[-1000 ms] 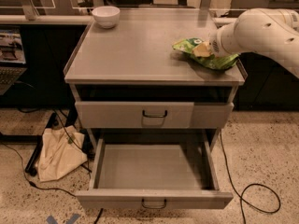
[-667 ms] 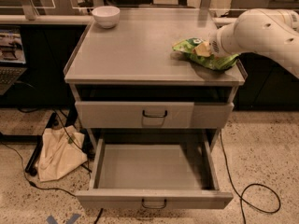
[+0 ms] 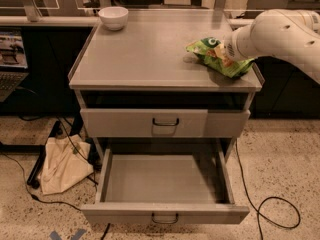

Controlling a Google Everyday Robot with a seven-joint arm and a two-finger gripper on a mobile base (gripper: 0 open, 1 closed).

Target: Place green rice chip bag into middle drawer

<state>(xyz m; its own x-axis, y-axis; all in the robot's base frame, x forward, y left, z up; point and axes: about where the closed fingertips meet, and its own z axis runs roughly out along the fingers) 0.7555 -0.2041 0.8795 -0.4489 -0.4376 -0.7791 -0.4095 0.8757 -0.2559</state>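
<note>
The green rice chip bag [image 3: 214, 54] lies crinkled at the right side of the grey cabinet top [image 3: 150, 54]. My gripper [image 3: 229, 50] is at the bag's right end, at the tip of my white arm [image 3: 280, 34], which reaches in from the right and hides it. The middle drawer [image 3: 165, 181] is pulled wide open below and is empty inside. Its flat front with a small dark handle [image 3: 165, 218] faces me. The drawer above it [image 3: 166, 122] is shut.
A white bowl [image 3: 113, 18] stands at the back left of the cabinet top. A beige cloth bag [image 3: 62, 164] and dark cables [image 3: 272, 214] lie on the speckled floor on either side of the cabinet.
</note>
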